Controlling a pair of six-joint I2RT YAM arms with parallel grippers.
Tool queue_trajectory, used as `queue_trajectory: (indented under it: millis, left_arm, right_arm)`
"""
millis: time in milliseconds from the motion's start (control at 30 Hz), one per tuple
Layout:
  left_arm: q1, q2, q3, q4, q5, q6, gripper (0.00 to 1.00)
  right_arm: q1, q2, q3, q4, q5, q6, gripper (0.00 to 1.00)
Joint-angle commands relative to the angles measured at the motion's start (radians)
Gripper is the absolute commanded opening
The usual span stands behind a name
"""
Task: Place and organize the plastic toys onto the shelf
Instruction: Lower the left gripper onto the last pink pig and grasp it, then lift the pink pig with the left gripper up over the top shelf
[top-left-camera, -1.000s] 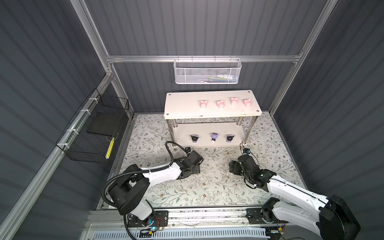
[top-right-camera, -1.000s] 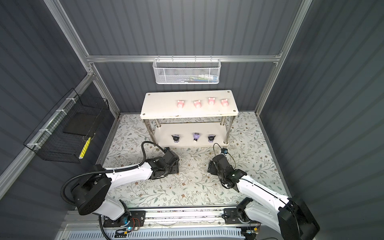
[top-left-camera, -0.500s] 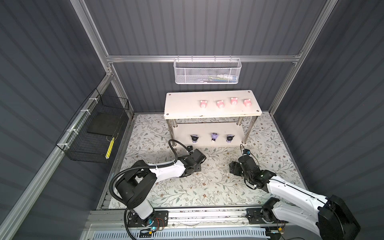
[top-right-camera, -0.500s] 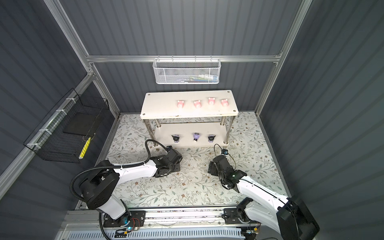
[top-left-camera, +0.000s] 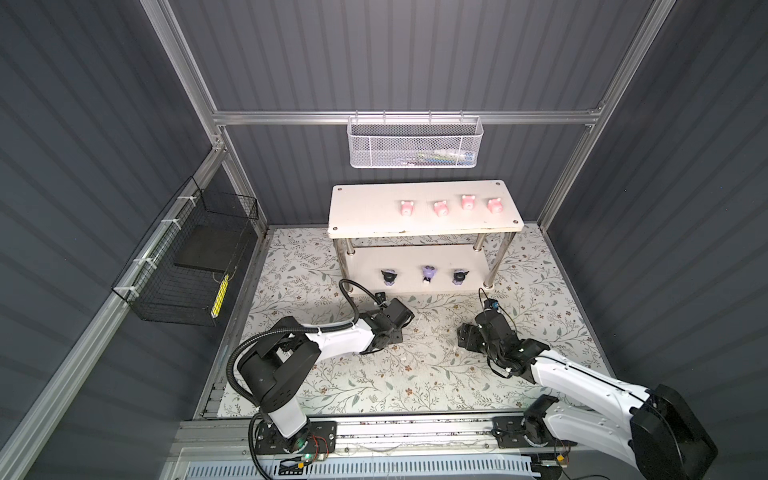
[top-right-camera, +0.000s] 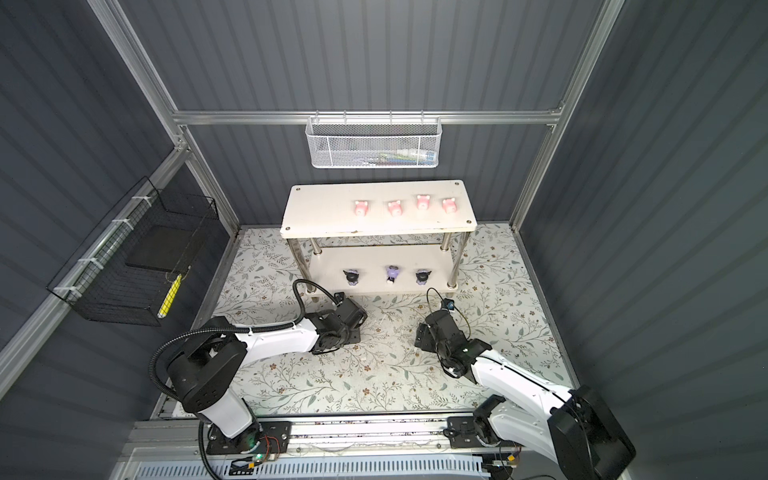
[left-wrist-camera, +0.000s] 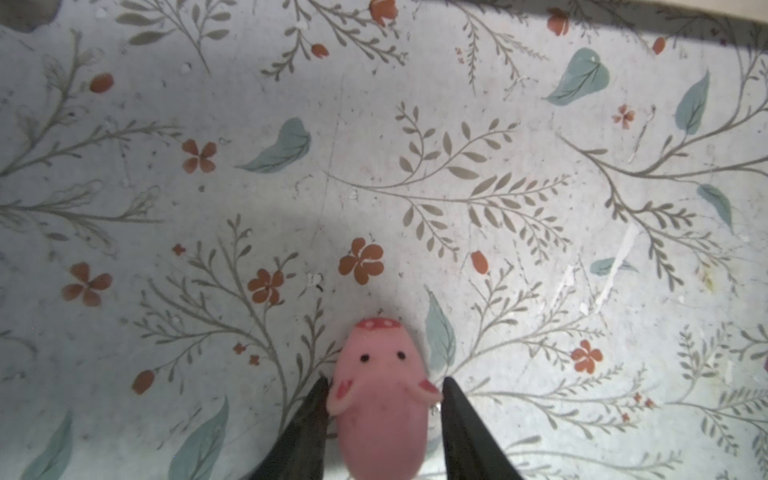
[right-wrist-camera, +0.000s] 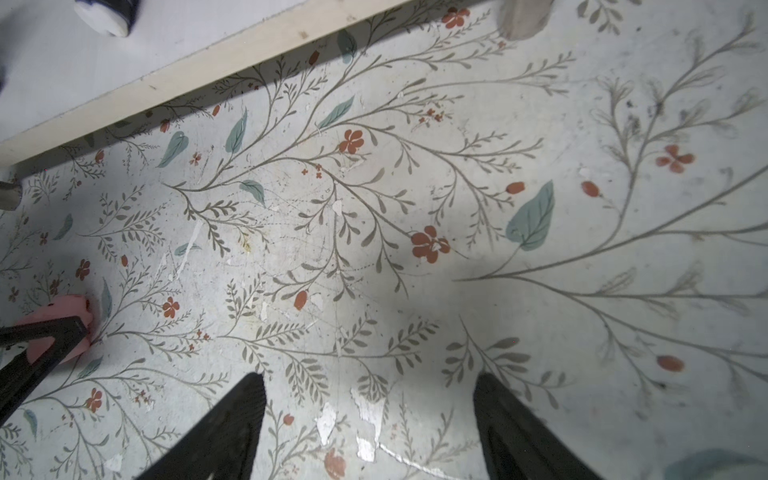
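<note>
A pink pig toy (left-wrist-camera: 380, 399) lies on the floral floor in front of the shelf (top-left-camera: 365, 208). My left gripper (left-wrist-camera: 384, 380) straddles it, and both fingers touch its ears. In both top views the left wrist (top-left-camera: 390, 328) hides the pig. The right wrist view shows the pig (right-wrist-camera: 68, 305) behind a left finger (right-wrist-camera: 41, 332). Several pink toys (top-left-camera: 406, 207) stand in a row on the top tier. Three black-and-lavender toys (top-left-camera: 428, 274) stand on the lower tier. My right gripper (right-wrist-camera: 369, 378) is open over bare floor, low and right of centre (top-left-camera: 465, 336).
A white mesh basket (top-left-camera: 415, 143) hangs on the back wall above the shelf. A black wire basket (top-left-camera: 187, 266) hangs on the left wall. The shelf's metal legs (top-left-camera: 486, 270) stand just beyond both grippers. The floral mat (top-left-camera: 415, 374) runs to the front rail.
My left gripper's jaws have narrowed around the pink pig on the floor, and the left arm has shifted slightly. The right arm has stayed put.
</note>
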Motion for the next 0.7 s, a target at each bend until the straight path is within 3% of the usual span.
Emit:
queue_trajectory:
  millis: [0, 667]
  left_arm:
    - [-0.008, 0.026, 0.031, -0.024, -0.021, -0.01, 0.46]
    - [-0.007, -0.01, 0.088, -0.141, -0.035, 0.004, 0.31]
  right_arm:
    - [-0.006, 0.014, -0.001, 0.009, -0.007, -0.006, 0.81]
    - [-0.013, 0.038, 0.011, 0.024, -0.03, -0.016, 0.81]
